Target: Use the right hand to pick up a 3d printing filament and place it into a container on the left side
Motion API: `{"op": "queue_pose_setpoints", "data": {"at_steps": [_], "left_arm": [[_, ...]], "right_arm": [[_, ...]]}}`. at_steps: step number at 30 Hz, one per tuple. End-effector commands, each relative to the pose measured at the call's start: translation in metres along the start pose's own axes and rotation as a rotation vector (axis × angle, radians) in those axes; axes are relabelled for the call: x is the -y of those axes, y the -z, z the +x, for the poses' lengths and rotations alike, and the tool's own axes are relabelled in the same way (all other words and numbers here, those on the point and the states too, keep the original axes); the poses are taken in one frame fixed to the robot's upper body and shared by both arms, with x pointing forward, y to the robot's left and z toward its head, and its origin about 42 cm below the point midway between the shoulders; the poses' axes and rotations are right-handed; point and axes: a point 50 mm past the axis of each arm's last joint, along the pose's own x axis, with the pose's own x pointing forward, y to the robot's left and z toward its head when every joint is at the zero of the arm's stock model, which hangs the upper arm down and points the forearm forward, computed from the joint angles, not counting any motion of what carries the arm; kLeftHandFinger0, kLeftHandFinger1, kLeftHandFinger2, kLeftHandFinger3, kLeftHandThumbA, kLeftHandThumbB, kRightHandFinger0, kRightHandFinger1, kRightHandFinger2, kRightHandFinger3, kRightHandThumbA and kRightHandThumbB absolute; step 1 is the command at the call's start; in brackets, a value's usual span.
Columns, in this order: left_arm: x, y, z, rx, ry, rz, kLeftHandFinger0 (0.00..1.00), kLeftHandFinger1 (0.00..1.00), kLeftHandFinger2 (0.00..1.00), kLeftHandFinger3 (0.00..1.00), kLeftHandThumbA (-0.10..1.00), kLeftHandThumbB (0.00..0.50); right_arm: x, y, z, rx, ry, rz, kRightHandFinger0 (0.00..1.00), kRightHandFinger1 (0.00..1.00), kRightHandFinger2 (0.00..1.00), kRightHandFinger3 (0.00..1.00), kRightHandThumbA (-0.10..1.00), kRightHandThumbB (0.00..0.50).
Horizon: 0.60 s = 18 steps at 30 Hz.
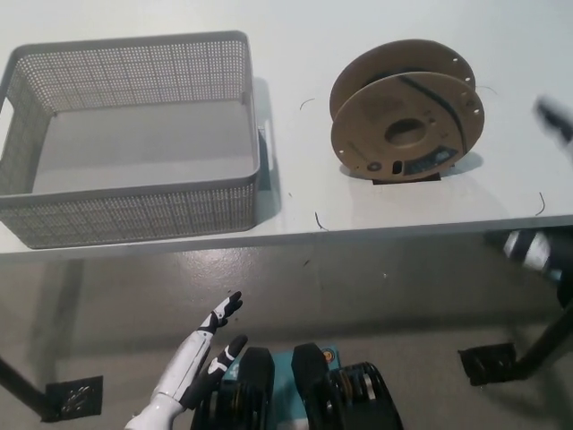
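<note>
White table, grey-green floor beneath, dark table legs

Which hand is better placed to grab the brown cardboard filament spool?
Right. The black right hand is at the table's right edge beside the brown cardboard filament spool; the white left hand rests low below the table.

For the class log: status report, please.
Left hand open, low. Right hand blurred at right edge. Spool upright on table, untouched. Basket holds nothing.

The filament spool looks like matt brown cardboard; the grey basket is perforated plastic on a smooth, matt white tabletop.
</note>
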Motion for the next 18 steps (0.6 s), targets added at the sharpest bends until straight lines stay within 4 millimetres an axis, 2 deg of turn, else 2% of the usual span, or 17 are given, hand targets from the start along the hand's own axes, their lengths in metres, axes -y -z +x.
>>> {"op": "queue_pose_setpoints", "data": {"at_steps": [1,2,3,5,8,9,12,14,16,18], "left_arm": [[-0.008,-0.007,0.005,0.066,-0.006,0.02,1.0,1.0,1.0,1.0,1.0,0.247],[-0.008,-0.007,0.006,0.065,-0.007,0.02,1.0,1.0,1.0,1.0,1.0,0.248],[-0.008,-0.006,0.006,0.066,-0.005,0.018,1.0,1.0,1.0,1.0,1.0,0.246],[-0.008,-0.007,0.007,0.064,-0.003,0.016,1.0,1.0,1.0,1.0,1.0,0.245],[-0.005,-0.006,0.005,0.055,0.0,0.019,1.0,1.0,1.0,1.0,1.0,0.249],[-0.005,-0.006,0.005,0.058,-0.001,0.017,1.0,1.0,1.0,1.0,1.0,0.243],[-0.005,-0.005,0.003,0.058,0.004,0.018,1.0,1.0,1.0,1.0,1.0,0.231],[-0.005,-0.005,0.002,0.055,0.003,0.017,1.0,1.0,1.0,1.0,1.0,0.229],[-0.003,-0.003,0.0,0.049,0.007,0.011,1.0,1.0,1.0,1.0,1.0,0.234],[0.006,-0.001,-0.012,0.033,0.012,0.002,1.0,1.0,1.0,1.0,1.0,0.23]], "right_arm": [[0.065,-0.011,0.066,-0.059,-0.04,-0.066,1.0,1.0,1.0,1.0,1.0,0.311],[0.074,-0.013,0.078,-0.072,-0.053,-0.097,1.0,1.0,1.0,1.0,1.0,0.299],[0.085,-0.016,0.093,-0.115,-0.063,-0.143,1.0,1.0,1.0,1.0,1.0,0.324],[0.099,-0.021,0.115,-0.149,-0.091,-0.171,1.0,1.0,1.0,1.0,1.0,0.279],[0.117,-0.022,0.146,-0.264,-0.159,-0.218,1.0,1.0,1.0,1.0,1.0,0.273],[0.12,-0.023,0.152,-0.299,-0.183,-0.218,1.0,1.0,1.0,1.0,1.0,0.285],[0.126,-0.019,0.168,-0.409,-0.276,-0.204,1.0,1.0,1.0,1.0,1.0,0.264],[0.129,-0.013,0.181,-0.457,-0.348,-0.164,1.0,1.0,1.0,1.0,1.0,0.282],[0.126,-0.009,0.191,-0.49,-0.414,-0.126,1.0,1.0,1.0,1.0,1.0,0.297],[0.118,-0.005,0.197,-0.52,-0.504,-0.097,1.0,1.0,1.0,1.0,1.0,0.313]]}}
